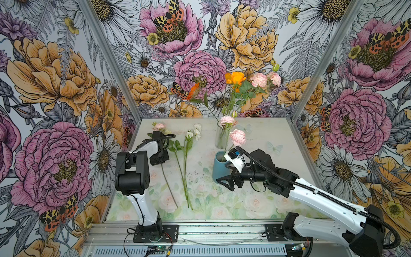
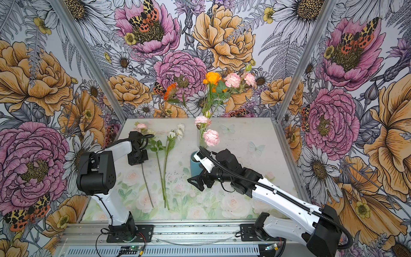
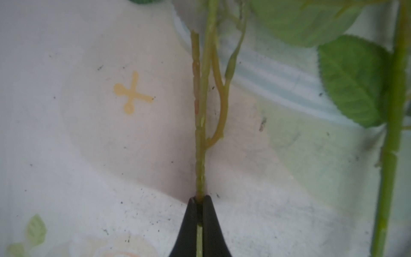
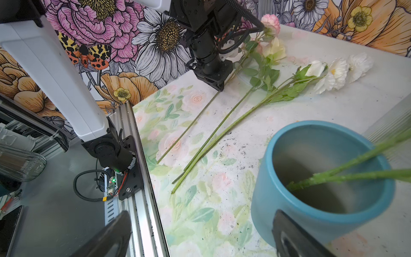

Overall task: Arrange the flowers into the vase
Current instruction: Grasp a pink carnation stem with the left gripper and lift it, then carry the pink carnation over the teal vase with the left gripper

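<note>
Left gripper (image 3: 200, 199) pinching flower stem (image 3: 200, 160), right gripper (image 1: 225, 183) wide beside vase (image 1: 216, 169)

L gripper (image 3: 200, 201) clamped tight, pointing straight down. R gripper (image 1: 225, 183) jaws wide apart, held well above the table, aimed leftward.

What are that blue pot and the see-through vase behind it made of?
The blue pot is probably matte ceramic, perhaps plastic: thick opaque wall, dull grey inside, no gloss. The see-through vase is clear glass or acrylic: transparent wall with faint highlights. The pictures cannot settle which.
</note>
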Tool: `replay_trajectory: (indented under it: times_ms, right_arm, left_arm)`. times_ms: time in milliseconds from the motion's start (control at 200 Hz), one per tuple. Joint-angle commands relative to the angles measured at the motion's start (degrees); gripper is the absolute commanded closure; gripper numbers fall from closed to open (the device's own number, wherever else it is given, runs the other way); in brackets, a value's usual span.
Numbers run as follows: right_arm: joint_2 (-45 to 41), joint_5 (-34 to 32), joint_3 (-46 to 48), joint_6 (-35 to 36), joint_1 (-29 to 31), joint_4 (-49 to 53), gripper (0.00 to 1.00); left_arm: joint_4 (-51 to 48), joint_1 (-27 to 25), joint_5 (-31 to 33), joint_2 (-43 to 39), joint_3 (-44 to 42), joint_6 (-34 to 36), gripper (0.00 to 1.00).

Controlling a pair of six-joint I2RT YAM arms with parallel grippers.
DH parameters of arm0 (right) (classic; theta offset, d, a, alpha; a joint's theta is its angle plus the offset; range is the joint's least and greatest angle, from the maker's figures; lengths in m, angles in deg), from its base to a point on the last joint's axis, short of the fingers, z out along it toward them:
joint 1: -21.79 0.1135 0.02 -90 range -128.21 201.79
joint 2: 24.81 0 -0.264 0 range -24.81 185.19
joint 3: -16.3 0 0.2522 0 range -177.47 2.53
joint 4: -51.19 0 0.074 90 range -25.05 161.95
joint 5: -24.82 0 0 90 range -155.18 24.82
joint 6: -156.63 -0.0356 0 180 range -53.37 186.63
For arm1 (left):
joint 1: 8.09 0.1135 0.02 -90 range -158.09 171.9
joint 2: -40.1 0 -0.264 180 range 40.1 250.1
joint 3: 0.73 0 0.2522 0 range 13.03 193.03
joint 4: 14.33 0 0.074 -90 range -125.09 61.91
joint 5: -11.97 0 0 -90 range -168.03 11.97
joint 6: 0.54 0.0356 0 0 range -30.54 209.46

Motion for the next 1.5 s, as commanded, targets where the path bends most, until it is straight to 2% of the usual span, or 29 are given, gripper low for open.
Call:
replay_trajectory:
  times_ms: [0, 115, 290, 395, 465, 661, 771, 901, 1006, 1121, 1341, 1491]
  right_arm:
    - [0.3, 0.9, -2.0, 0.4, -0.6, -1.4, 0.01]
    - [0.8, 1.0, -2.6, 0.3, -0.7, -1.4, 0.00]
    - [1.8, -0.4, -4.0, 0.0, -1.3, -1.4, 0.01]
    - [1.5, -3.1, -4.6, -1.3, -1.4, -1.5, 0.01]
    - [0.7, -3.7, -4.7, -1.8, -3.6, -1.5, 0.01]
    - [-2.8, -2.2, -3.5, -3.8, -5.9, -1.4, 0.00]
    - [-5.4, -1.8, -2.6, -5.0, -7.4, -1.2, 0.01]
    - [-8.5, -2.5, -1.2, -5.6, -9.0, -1.0, 0.01]
    - [-9.9, -3.0, -0.8, -6.5, -10.2, -0.5, 0.01]
    - [-11.4, -3.2, -0.4, -7.4, -10.8, 0.4, 0.01]
    - [-13.5, -3.4, 1.4, -7.6, -11.4, 3.0, 0.00]
    - [-15.2, -2.7, 2.5, -8.1, -11.4, 3.9, 0.01]
  left_arm:
    - [-2.7, -0.2, 5.9, -5.4, 0.2, 0.0, 1.00]
    - [-6.0, -1.6, 10.1, -10.5, 1.9, 1.2, 1.00]
    - [-8.5, -5.1, 10.2, -19.1, 4.1, 2.3, 1.00]
    - [-8.8, -9.9, 10.6, -23.8, 5.7, 2.3, 1.00]
    - [-8.6, -13.3, 12.1, -27.5, 6.9, 1.5, 1.00]
    - [-6.1, -23.1, 16.3, -37.8, 11.5, 0.6, 1.00]
    - [1.4, -27.5, 14.6, -44.6, 11.1, 0.2, 1.00]
    - [19.2, -30.5, 5.6, -51.5, 5.2, -1.1, 1.00]
    - [34.4, -31.9, -1.3, -52.9, 0.3, -1.8, 1.00]
    - [51.7, -34.8, -3.2, -52.6, -4.7, -2.0, 1.00]
    - [60.8, -39.1, -4.6, -44.3, -0.1, 0.1, 1.00]
    - [60.8, -40.3, -5.2, -41.1, 3.4, 0.3, 1.00]
